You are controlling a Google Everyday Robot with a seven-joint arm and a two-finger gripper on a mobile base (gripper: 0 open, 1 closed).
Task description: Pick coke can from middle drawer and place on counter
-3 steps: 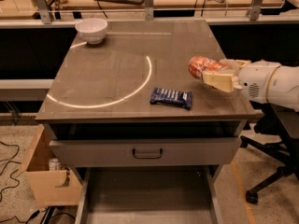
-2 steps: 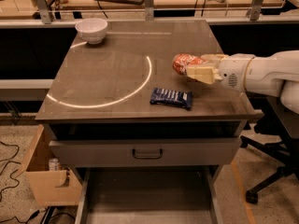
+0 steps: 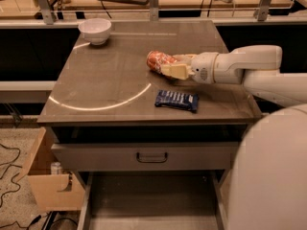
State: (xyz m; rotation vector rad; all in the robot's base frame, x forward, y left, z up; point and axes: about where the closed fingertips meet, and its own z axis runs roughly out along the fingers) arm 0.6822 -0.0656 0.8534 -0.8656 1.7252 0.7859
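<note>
Your pincer [image 3: 170, 68] gripped the can [image 3: 156, 60] sideways over the surface [image 3: 105, 83], perhaps touching it. The drawer [image 3: 148, 202] below lay open and bare; only releasing remained.

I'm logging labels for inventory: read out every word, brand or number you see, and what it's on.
The soda can, clamped in the pincer over the counter: white markings, too blurred to read.
The blue snack wrapper on the counter: pale print, too blurred to read.
No other text is visible.
</note>
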